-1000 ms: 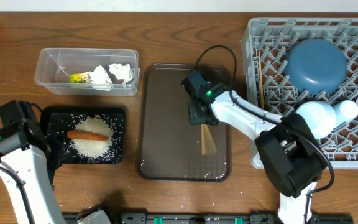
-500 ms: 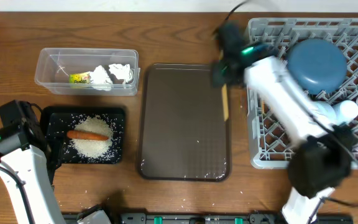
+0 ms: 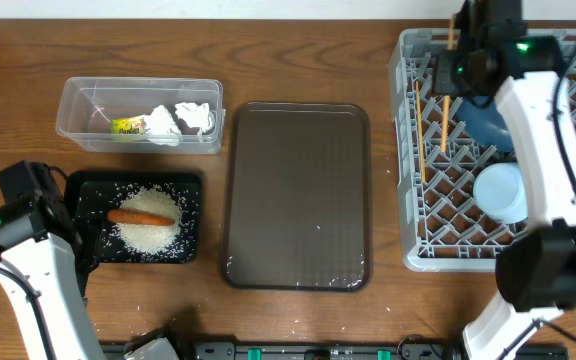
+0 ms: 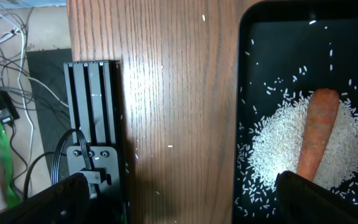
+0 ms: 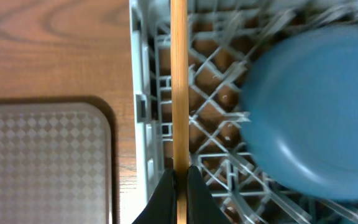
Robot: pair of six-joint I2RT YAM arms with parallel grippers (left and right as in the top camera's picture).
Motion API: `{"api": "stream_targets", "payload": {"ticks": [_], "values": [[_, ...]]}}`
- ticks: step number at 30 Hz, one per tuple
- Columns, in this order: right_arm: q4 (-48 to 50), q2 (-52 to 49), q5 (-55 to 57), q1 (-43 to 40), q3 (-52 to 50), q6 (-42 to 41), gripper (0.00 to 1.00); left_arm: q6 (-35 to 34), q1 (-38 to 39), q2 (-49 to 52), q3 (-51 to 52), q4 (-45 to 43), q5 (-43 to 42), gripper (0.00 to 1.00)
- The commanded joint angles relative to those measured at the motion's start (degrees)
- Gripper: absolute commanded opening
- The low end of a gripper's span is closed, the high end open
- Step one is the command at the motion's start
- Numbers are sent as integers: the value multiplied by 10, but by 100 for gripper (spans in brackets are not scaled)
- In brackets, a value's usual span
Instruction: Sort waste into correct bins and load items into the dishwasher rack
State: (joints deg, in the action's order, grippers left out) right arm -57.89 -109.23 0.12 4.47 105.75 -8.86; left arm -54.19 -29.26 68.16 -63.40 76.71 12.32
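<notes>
Loading step: my right gripper [image 5: 179, 184], clenched on a chopstick [image 5: 178, 81], hangs over the dishwasher rack [image 5: 143, 93]; next I must lower and release it. Left gripper [image 4: 179, 205] stands released.

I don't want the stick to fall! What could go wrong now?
The right gripper pinches the thin chopstick close to the left wall of the rack, so it might drop outside onto the table. It might also slip through the open grid, or bump the blue dish beside it.
</notes>
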Motion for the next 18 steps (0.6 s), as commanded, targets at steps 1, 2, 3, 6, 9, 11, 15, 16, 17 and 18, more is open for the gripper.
{"api": "stream_targets", "payload": {"ticks": [1,2,3,6,9,11,15,16,17,18], "values": [[12,-43,-35,2,-8,16,1,1,-3,3,0,4,3,98],[16,-54,-36,4,-8,16,1,1,-3,3,0,3,3,98],[20,-65,-35,6,-8,16,2,1,-3,3,0,3,3,98],[22,-90,-36,9,-8,9,7,1,-3,3,0,4,3,98],[15,-99,-34,10,-8,9,29,1,-3,3,0,3,3,98],[8,-98,-32,10,-8,7,59,1,-3,3,0,3,3,98],[-11,-82,-30,10,-8,-21,67,1,-3,3,0,3,3,98],[-19,-74,-30,10,-8,-28,66,1,-3,3,0,3,3,98],[-28,-65,-30,11,-8,-35,65,1,-3,3,0,3,3,98],[-38,-54,-30,12,-8,-40,64,1,-3,3,0,3,3,98]]}}
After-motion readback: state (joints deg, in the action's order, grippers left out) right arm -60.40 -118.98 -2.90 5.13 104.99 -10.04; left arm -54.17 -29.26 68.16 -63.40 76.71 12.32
